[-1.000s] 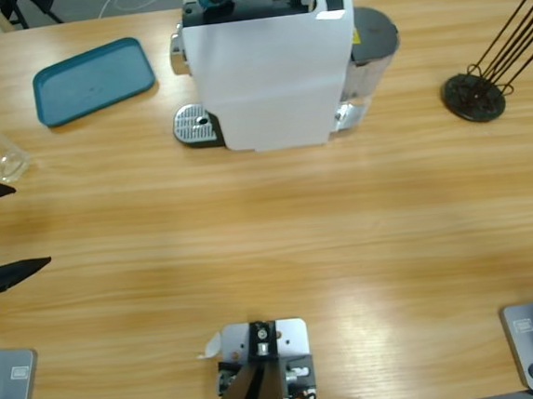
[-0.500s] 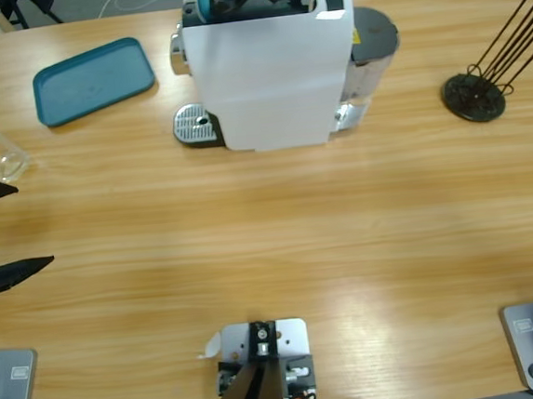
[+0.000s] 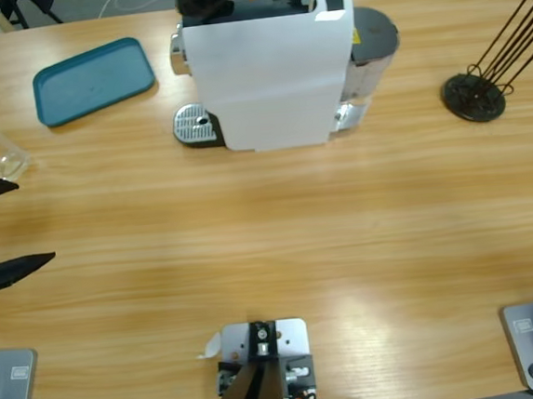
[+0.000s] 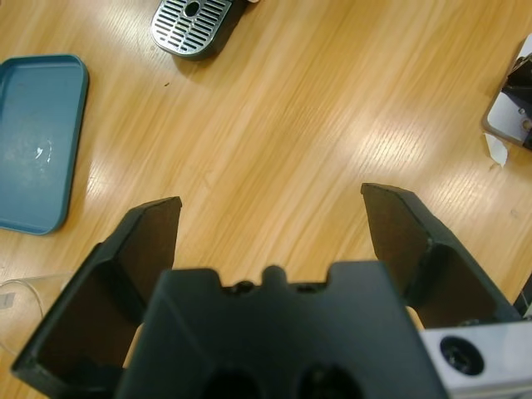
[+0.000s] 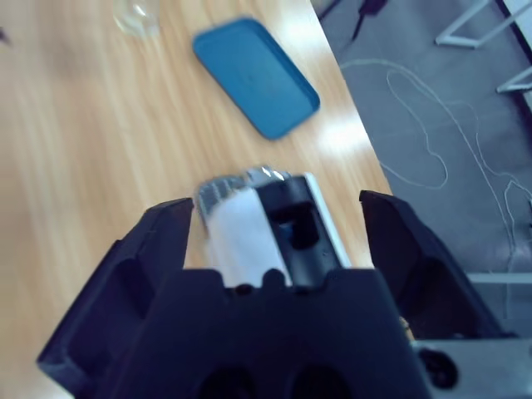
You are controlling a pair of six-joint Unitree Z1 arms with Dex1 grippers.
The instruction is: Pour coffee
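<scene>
My right gripper [image 5: 274,229] has shifted over the coffee machine [image 3: 269,64], jaws wide, empty. Left gripper [image 4: 270,224] gapes emptily beside the clear glass [image 3: 1,153]; no coffee visible.

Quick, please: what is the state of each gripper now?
Left gripper: open, holding nothing.
Right gripper: open, holding nothing, above the coffee machine.

A teal tray [image 3: 94,80] is lying flat near the far left edge of the wooden table [image 3: 279,236]. A black wire rack [image 3: 481,87] is standing on a round base at the far right. A small scrap of white paper [image 3: 208,349] is lying at the near edge.
</scene>
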